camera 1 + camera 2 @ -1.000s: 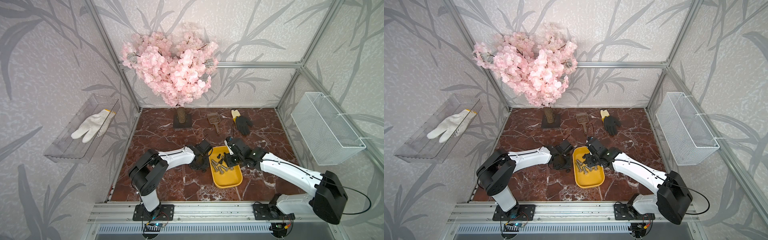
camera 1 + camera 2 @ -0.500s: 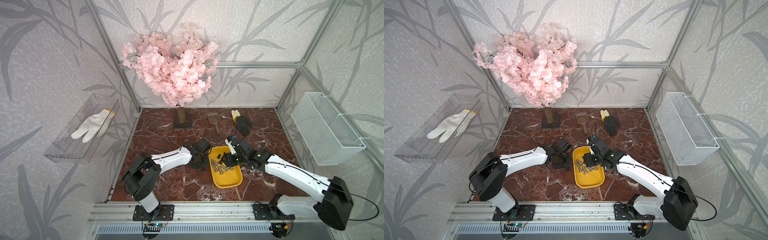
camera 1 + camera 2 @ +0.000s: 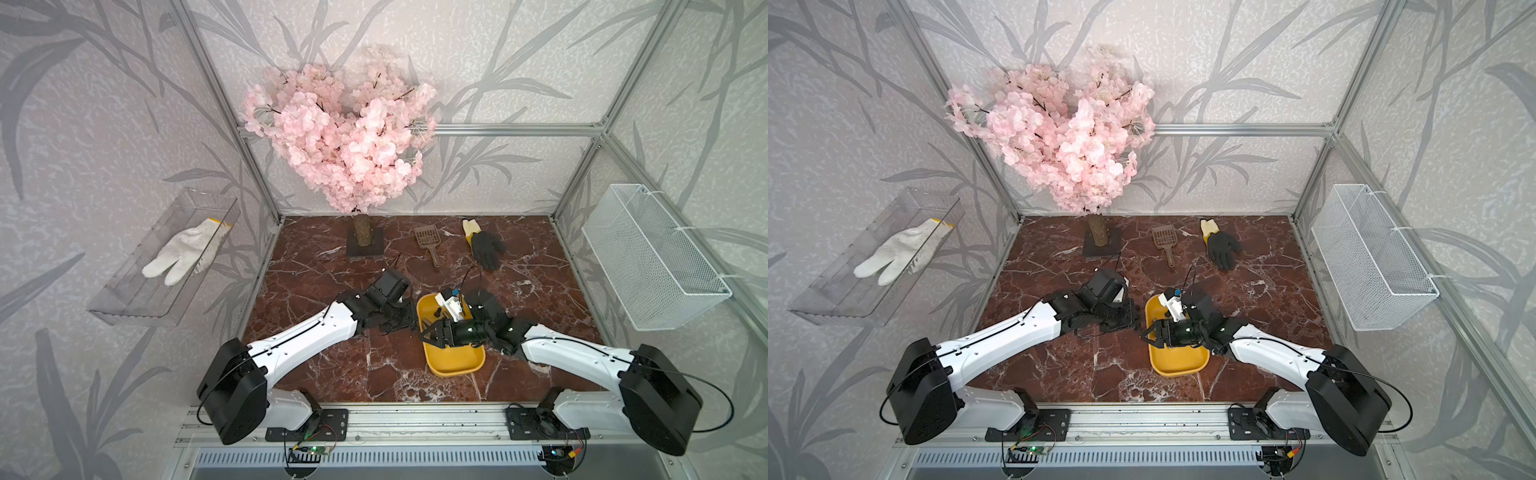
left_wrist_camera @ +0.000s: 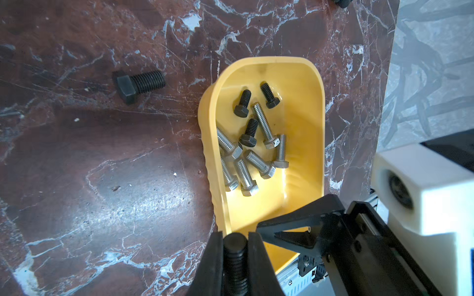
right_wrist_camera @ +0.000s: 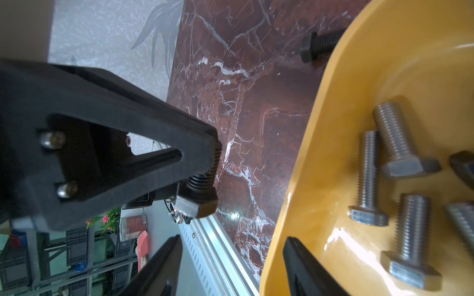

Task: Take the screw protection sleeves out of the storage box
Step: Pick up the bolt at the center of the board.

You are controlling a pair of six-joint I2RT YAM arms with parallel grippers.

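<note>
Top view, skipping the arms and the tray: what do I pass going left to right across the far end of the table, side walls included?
In a top view, left to right: clear bin → tree base → brown scoop → black glove → white wire basket.

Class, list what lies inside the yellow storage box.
Three black screw protection sleeves and several silver bolts; the right gripper covers part of the storage box floor.

Right claw (image 5: 232,240) opened wider, left claw (image 4: 234,256) tightened on sleeve (image 4: 234,243)
</note>
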